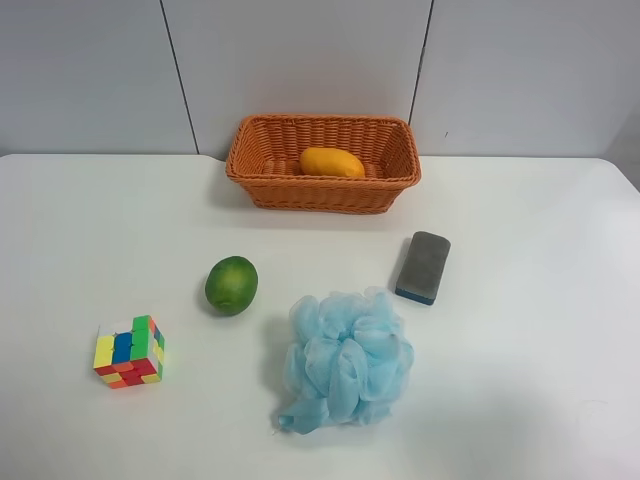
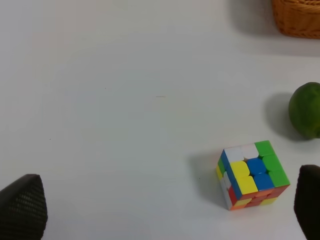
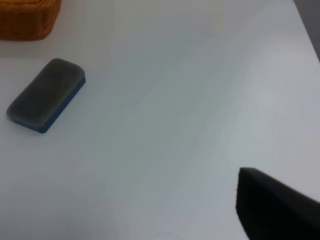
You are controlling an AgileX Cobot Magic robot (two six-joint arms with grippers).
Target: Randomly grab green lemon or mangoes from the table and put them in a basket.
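Observation:
The green lemon (image 1: pixel 231 284) lies on the white table (image 1: pixel 100 230), left of centre; it also shows at the edge of the left wrist view (image 2: pixel 306 110). The yellow-orange mango (image 1: pixel 332 162) lies inside the orange wicker basket (image 1: pixel 262 182) at the table's back. Corners of the basket show in both wrist views (image 2: pixel 297 20) (image 3: pixel 25 22). My left gripper (image 2: pixel 167 202) is open and empty above the table, near the puzzle cube. Only one dark finger (image 3: pixel 275 210) of my right gripper shows, over bare table. Neither arm shows in the exterior high view.
A multicoloured puzzle cube (image 1: pixel 130 352) (image 2: pixel 252 175) sits front left of the lemon. A light-blue bath pouf (image 1: pixel 345 358) lies at the front centre. A grey sponge with a blue base (image 1: pixel 423 266) (image 3: pixel 46 95) lies right of centre.

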